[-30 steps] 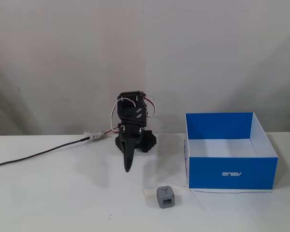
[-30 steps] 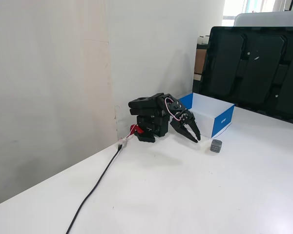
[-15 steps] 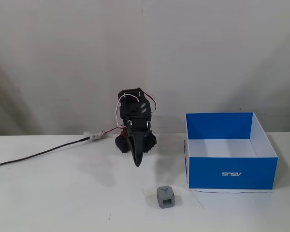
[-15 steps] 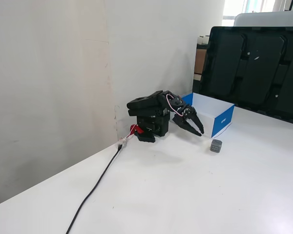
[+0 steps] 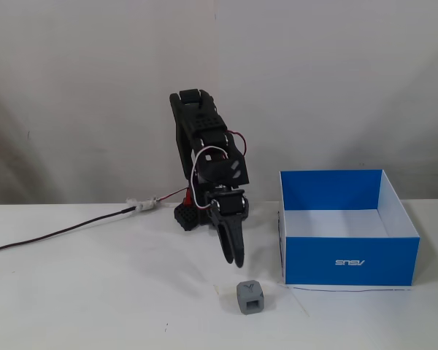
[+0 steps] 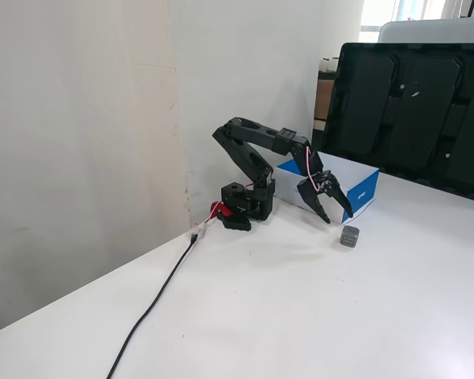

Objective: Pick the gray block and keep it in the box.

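Note:
The gray block (image 5: pixel 250 297) sits on the white table near the front edge, its dark square recess facing the camera; it also shows in a fixed view (image 6: pixel 349 236). The blue box (image 5: pixel 348 261) with a white floor and white logo stands to the block's right, and shows behind the arm in a fixed view (image 6: pixel 362 189). My gripper (image 5: pixel 233 257) hangs tilted down, just behind and left of the block, above the table. In a fixed view the gripper (image 6: pixel 337 217) has its jaws spread apart and holds nothing.
The arm's base (image 6: pixel 248 207) stands by the wall, with a black cable (image 6: pixel 162 288) running off across the table. A large dark panel (image 6: pixel 415 110) stands behind the box.

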Controlling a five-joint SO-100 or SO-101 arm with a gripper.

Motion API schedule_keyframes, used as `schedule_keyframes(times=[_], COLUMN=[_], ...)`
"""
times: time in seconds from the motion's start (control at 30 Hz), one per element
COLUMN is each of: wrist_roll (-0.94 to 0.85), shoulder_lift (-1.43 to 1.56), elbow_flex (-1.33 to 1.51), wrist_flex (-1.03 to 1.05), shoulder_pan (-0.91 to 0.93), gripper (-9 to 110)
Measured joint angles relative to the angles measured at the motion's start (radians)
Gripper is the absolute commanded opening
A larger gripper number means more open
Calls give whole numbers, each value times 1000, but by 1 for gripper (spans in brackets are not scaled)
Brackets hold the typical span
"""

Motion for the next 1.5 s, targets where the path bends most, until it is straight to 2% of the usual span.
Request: schedule_keyframes(times=[0.17,0.3,0.33,0.4,0.43,0.63,0.83,0.93,1.03,1.17,1.2,1.23,1.27,1.43,1.5], wrist_roll=[12,18,18,18,17,29,49,52,52,52,52,52,54,54,54], shoulder_lift=[-388,-578,-612,-649,-652,-653,-337,-121,67,201,215,230,249,334,311], elbow_flex=[-210,-337,-357,-391,-400,-440,-557,-611,-614,-565,-523,-474,-426,-244,-233], wrist_flex=[-2,-2,-2,8,8,69,337,465,538,546,541,525,497,333,298], shoulder_pan=[-57,-72,-72,-72,-72,-66,-61,-169,-367,-661,-727,-788,-838,-802,-772], gripper=[27,24,21,4,0,0,0,0,0,0,6,20,27,27,21])
